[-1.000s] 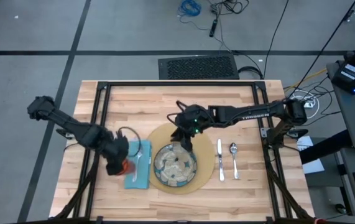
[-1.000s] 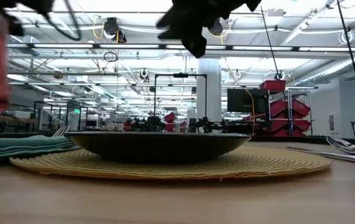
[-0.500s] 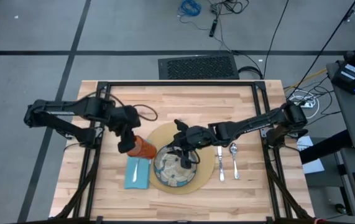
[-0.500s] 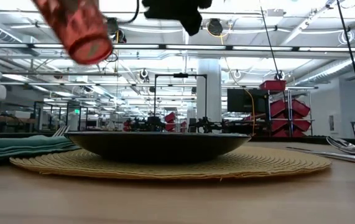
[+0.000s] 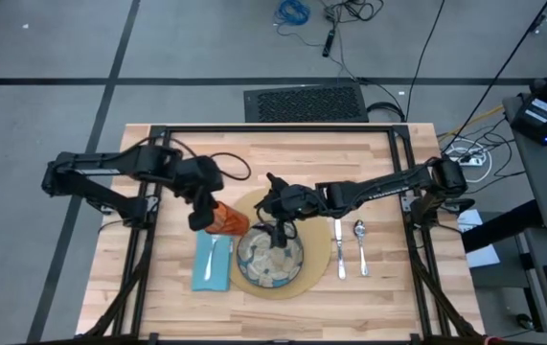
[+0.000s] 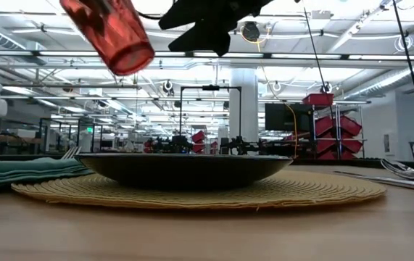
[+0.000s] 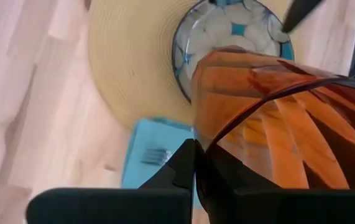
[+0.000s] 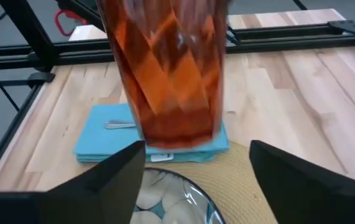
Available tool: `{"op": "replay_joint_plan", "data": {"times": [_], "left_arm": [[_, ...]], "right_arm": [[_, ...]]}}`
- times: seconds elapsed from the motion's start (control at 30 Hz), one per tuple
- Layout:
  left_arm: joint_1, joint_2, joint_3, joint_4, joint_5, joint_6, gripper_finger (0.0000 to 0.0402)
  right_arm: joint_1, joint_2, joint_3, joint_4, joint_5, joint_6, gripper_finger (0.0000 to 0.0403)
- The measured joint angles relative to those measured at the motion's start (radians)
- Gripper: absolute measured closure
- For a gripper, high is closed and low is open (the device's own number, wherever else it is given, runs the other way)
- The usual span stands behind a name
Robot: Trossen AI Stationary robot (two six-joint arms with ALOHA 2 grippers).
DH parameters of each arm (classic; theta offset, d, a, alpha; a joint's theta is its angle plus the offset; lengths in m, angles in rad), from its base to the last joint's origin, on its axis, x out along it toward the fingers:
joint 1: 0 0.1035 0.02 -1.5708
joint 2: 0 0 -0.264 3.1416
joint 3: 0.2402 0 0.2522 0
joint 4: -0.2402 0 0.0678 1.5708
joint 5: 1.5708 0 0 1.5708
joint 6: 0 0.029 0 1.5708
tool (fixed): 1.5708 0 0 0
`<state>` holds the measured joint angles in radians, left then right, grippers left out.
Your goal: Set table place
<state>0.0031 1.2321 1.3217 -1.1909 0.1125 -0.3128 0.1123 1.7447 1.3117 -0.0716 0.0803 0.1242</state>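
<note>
Counter of light planks is carrying the tan mat, with the patterned plate lying on it and the blue napkin just beside. Left end effector is pinching the orange cup, tilted above the mat's edge. Right end effector is hanging spread over the plate.

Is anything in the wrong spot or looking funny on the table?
Only the orange cup: it isn't on the table yet. The left gripper holds it tilted in the air, by the mat's edge. The right gripper waits open-jawed over the plate. Everything else lies neat.
</note>
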Motion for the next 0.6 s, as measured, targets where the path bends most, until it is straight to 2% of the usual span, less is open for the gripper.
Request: {"op": "replay_joint_plan", "data": {"times": [0.3, 0.6], "left_arm": [[0.056, 0.135, 0.078, 0.004, 0.015, 0.152, 0.0401], [0.058, 0.192, 0.280, -0.001, 0.002, 0.223, 0.0402]], "right_arm": [[0.000, 0.006, 0.000, 0.002, 0.001, -0.007, 0.0081], [0.002, 0.006, 0.000, 0.040, 0.084, -0.068, 0.0068]]}}
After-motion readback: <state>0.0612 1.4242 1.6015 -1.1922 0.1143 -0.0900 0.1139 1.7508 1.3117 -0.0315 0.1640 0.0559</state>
